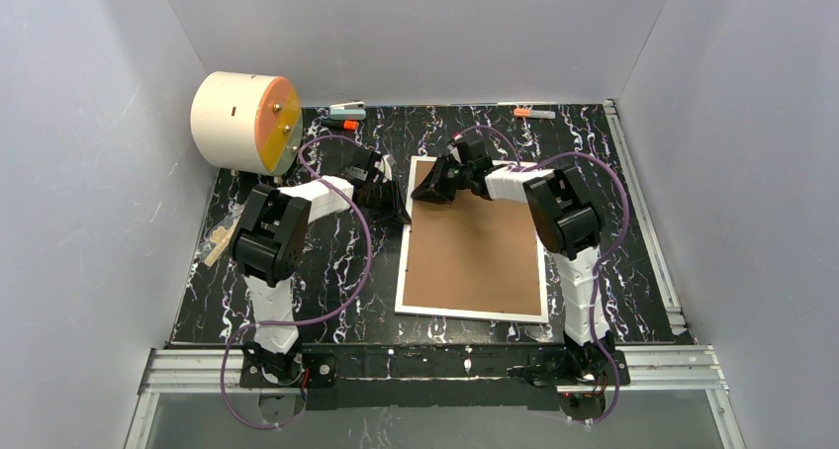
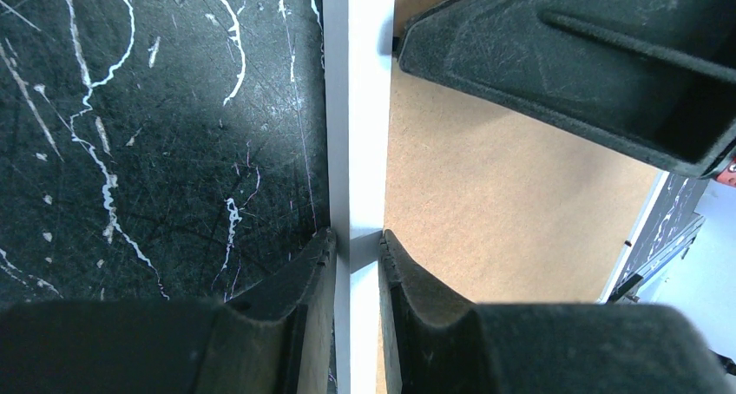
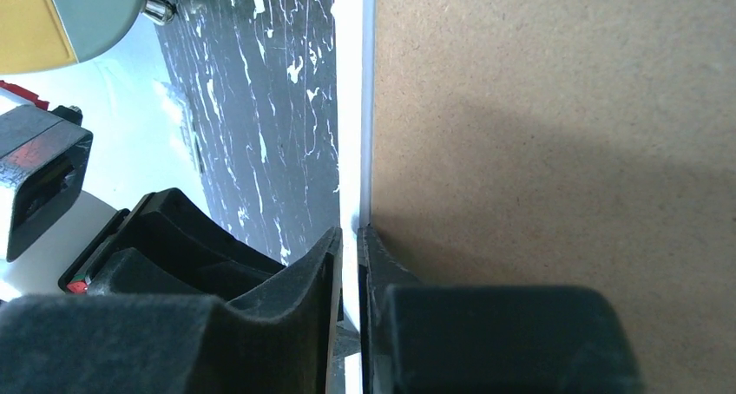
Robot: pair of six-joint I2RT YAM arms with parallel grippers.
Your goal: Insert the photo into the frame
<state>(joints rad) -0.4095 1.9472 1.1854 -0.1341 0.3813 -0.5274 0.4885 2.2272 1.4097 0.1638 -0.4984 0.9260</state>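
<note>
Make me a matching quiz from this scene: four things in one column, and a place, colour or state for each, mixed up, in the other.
Things:
1 frame
2 left gripper
3 white drum
4 table

Descriptions:
a black with white veins
b at the far left corner
c lying back up, brown board showing
d shut on the frame's white edge

Pairs: 1c, 2d, 3b, 4a.

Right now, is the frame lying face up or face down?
Face down: the frame shows its brown board back upward, inside the white edge.
</note>
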